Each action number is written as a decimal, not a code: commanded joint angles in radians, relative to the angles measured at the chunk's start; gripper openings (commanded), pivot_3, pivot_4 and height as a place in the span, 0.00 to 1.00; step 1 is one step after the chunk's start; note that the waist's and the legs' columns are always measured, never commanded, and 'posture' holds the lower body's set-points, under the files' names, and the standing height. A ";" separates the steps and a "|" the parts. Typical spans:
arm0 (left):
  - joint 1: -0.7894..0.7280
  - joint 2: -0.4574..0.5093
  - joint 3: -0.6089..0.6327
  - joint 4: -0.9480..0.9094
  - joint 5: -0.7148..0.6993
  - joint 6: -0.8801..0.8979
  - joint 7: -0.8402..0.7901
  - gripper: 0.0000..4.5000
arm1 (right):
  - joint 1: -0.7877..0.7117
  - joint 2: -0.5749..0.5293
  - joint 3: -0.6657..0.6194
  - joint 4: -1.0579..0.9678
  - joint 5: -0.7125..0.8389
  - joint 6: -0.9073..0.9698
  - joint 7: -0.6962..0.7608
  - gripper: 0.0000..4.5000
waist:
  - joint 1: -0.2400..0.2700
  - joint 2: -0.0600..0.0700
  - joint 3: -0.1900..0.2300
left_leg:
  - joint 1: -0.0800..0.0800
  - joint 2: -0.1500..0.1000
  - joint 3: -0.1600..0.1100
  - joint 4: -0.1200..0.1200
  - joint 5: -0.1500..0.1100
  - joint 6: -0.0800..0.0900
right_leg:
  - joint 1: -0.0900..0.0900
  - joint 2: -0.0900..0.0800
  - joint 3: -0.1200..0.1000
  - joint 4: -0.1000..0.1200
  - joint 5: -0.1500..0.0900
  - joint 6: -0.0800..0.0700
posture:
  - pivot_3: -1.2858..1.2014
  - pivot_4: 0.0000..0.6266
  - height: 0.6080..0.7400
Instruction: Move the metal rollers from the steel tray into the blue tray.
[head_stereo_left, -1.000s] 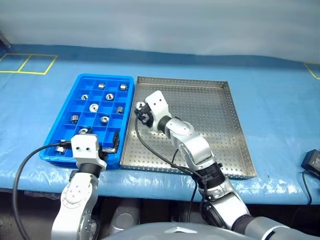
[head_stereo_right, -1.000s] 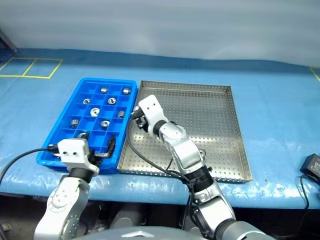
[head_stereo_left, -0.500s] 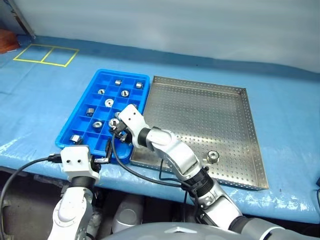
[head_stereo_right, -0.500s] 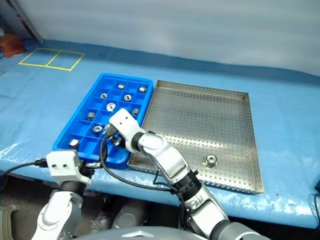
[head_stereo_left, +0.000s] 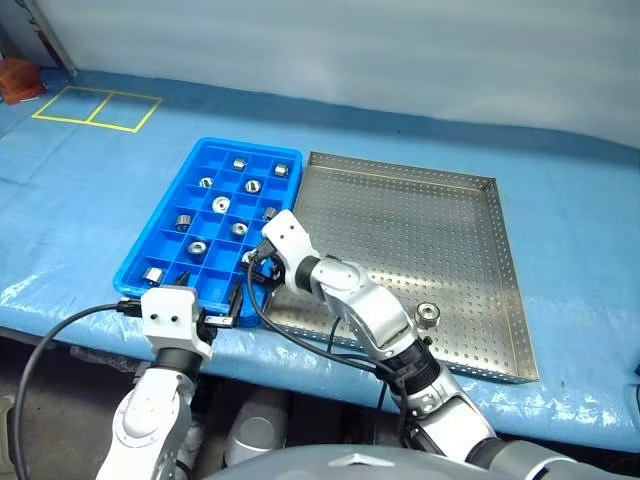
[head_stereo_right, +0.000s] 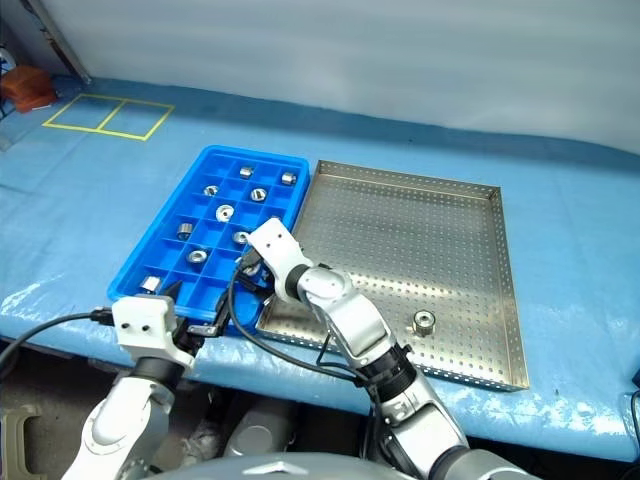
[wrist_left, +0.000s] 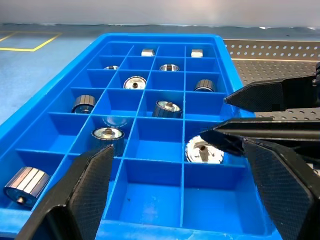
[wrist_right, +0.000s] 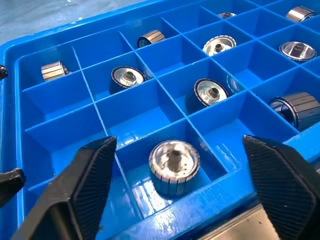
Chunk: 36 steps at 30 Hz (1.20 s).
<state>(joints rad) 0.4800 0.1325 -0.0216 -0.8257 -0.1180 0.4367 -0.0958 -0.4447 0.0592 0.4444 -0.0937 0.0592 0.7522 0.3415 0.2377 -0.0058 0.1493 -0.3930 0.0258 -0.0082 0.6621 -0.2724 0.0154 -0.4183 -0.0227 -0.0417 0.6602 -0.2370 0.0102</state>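
Observation:
The blue tray (head_stereo_left: 245, 146) lies left of the steel tray (head_stereo_left: 420, 230) and holds several metal rollers (head_stereo_left: 198, 245) in separate compartments. My right gripper (wrist_right: 177, 145) hovers open over the tray's near right part. A shiny roller (wrist_right: 174, 160) lies free in the compartment below, between the two fingers (wrist_right: 85, 185). One roller (head_stereo_left: 428, 314) rests on the steel tray's perforated floor near its front rim. My left gripper (head_stereo_left: 222, 308) stands open and empty at the blue tray's near edge, level, facing across the compartments.
Both trays sit on a blue sheet covering the table, close to its front edge. Yellow tape squares (head_stereo_left: 95, 107) mark the far left. A reddish-brown object (head_stereo_left: 18, 78) lies at the far left corner. A black cable (head_stereo_left: 60, 330) loops from my left arm.
The camera swung left. My right gripper carried a roller from the trays' shared edge over the blue tray, lowered, then opened; the roller now lies in a compartment.

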 joint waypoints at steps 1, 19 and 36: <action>-0.024 0.020 -0.010 -0.010 -0.012 0.005 -0.026 1.00 | 0.017 -0.005 -0.047 -0.093 0.013 0.022 -0.021 1.00 | -0.003 0.000 0.000 | 0.000 0.000 0.000 0.000 0.000 0.000 | 0.000 0.000 0.000 0.000 0.000 0.000 | 0.66 0.24 1.00; -0.223 0.162 -0.106 0.124 -0.100 0.079 -0.244 1.00 | 0.289 -0.182 -0.345 -0.552 0.017 0.357 -0.166 1.00 | -0.193 0.001 0.000 | 0.001 0.000 0.001 0.000 0.000 0.000 | 0.001 -0.001 0.003 0.000 0.003 -0.005 | 0.55 0.24 1.00; -0.245 0.216 -0.174 0.132 -0.104 0.112 -0.298 1.00 | 0.483 -0.222 -0.331 -0.573 0.037 0.448 -0.202 1.00 | -0.220 0.000 0.000 | 0.005 0.002 0.004 0.000 0.000 0.000 | 0.004 -0.003 0.006 0.000 0.001 0.001 | 0.55 0.24 1.00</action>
<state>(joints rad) 0.2295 0.3488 -0.1921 -0.6656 -0.2154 0.5460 -0.3980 0.0264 -0.1535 0.1108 -0.6662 0.0977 1.2019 0.1446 0.0179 -0.0054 0.1493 -0.3876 0.0275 -0.0045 0.6624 -0.2723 0.0155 -0.4142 -0.0257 -0.0353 0.6603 -0.2365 0.0118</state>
